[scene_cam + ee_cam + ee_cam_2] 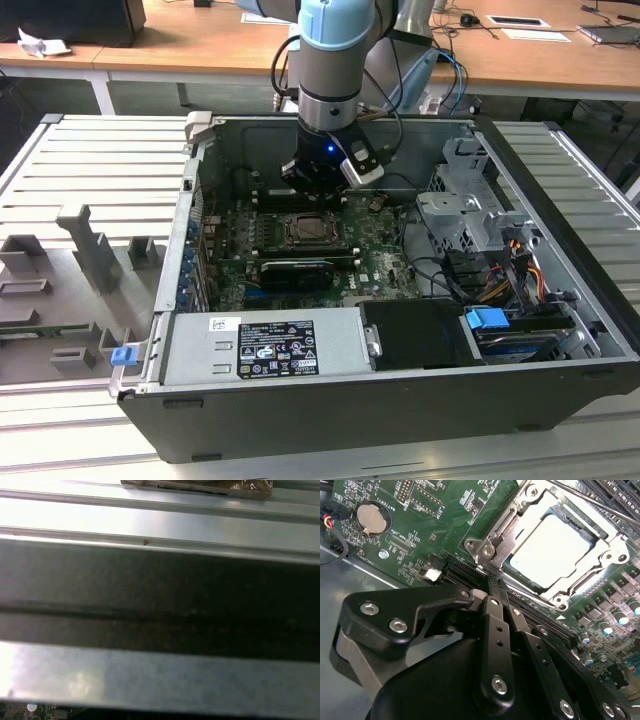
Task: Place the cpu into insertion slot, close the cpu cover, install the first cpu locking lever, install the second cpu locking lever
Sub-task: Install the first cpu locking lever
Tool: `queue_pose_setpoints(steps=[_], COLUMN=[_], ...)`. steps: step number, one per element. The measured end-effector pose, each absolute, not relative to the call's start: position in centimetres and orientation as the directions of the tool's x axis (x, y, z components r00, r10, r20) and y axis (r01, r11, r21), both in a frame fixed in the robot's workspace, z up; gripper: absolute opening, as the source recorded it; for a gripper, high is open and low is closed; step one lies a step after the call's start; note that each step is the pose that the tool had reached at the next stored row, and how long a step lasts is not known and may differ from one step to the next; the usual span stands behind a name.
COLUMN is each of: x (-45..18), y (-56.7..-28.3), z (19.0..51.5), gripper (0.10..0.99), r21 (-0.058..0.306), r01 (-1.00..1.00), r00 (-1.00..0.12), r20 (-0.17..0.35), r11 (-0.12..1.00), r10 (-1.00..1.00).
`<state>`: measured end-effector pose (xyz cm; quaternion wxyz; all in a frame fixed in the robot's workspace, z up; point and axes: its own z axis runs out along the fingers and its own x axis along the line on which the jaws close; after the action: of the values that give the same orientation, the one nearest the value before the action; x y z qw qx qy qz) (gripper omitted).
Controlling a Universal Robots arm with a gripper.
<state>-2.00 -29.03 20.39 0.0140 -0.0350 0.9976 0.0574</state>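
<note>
The cpu [555, 547] lies flat in the insertion slot [318, 232], its pale face showing through the cut-out of the cpu cover [517, 515]. The cover is folded down over it. In the second wrist view a thin locking lever rod [600, 505] runs along the socket's far side. My gripper [496, 586] is shut, and I see nothing between its fingers [492, 610]. Its tip hovers just off one corner of the socket, by a hooked metal tab [487, 551]. In the exterior view the gripper [312, 190] hangs inside the open case, just behind the socket.
Long black memory slots [465, 575] run under the fingertips, and a coin battery [371, 519] sits beyond them. A power supply [265, 345] lies in front, and a drive cage [470, 215] with cables stands on the exterior view's right. The case wall [160, 605] stands close.
</note>
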Motion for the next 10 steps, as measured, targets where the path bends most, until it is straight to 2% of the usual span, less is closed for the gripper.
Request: queue_pose_setpoints(steps=[10], x=[-1.97], y=[-29.02], z=[20.43], gripper=[0.106], r21=[0.109], r01=[-0.07], r00=[-0.997], r20=[-0.032], r11=[0.991], r10=[-0.067])
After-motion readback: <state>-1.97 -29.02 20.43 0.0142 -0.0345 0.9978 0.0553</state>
